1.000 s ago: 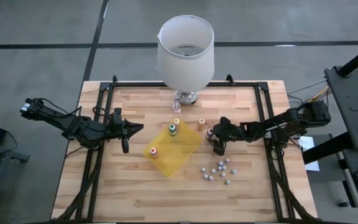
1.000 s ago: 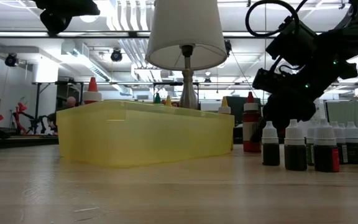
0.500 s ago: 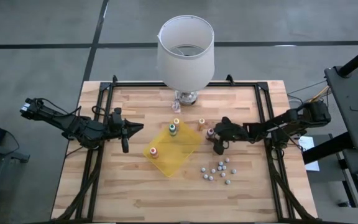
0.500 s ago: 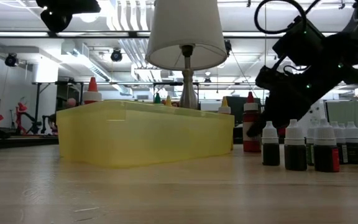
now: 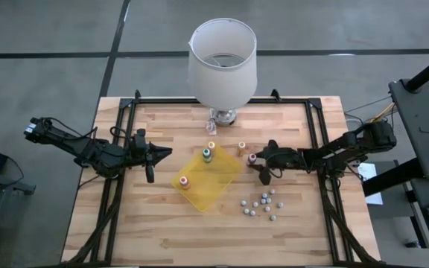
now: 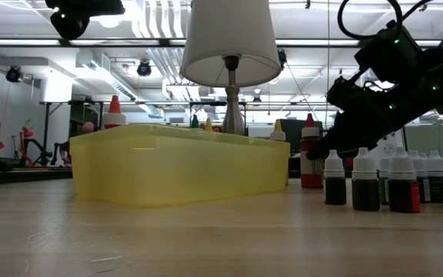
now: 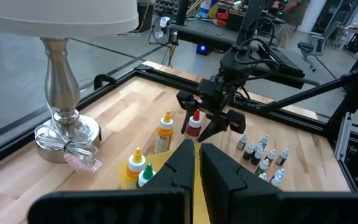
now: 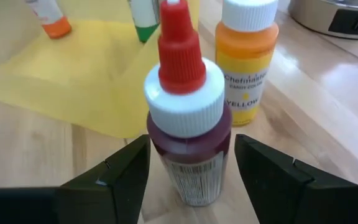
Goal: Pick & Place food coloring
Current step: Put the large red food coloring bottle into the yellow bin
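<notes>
Two fingers of the right gripper stand apart around the red-capped bottle, ready to squeeze; the left gripper waits, closed.

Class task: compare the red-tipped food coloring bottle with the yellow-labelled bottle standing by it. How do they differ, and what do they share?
The red-tipped bottle holds dark red liquid; the yellow-labelled bottle is orange-yellow. The red-tipped bottle stands between the open fingers of the right gripper; the yellow-labelled bottle stands free. Both are upright on the table, beside the yellow tray, with white caps.

Probably lab: ceiling ducts, robot rigs
</notes>
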You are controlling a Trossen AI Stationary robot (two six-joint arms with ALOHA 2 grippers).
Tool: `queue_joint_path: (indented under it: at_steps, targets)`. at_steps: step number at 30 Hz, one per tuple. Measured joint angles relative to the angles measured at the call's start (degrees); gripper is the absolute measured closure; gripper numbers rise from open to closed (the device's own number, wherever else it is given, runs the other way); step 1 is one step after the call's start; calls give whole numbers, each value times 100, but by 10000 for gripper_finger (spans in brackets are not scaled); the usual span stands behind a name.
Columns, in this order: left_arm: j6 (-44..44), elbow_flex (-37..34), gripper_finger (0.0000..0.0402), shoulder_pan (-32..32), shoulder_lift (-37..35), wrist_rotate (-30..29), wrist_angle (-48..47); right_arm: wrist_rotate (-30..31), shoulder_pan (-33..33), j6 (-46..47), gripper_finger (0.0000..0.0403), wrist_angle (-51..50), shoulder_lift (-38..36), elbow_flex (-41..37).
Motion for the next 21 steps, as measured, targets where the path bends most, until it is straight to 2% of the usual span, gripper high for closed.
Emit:
queue_joint_path:
  at_steps: [12, 15, 21]
  targets:
    - [0, 0, 401, 1, -4, -283, -1, 2, 0, -349, 183, 79, 4, -10]
    - [0, 0, 401, 1, -4, -302, 0, 2, 0, -372, 201, 79, 4, -11]
    - [0, 0, 401, 1, -7, -302, 74, -2, 0, -475, 266, 79, 6, -11]
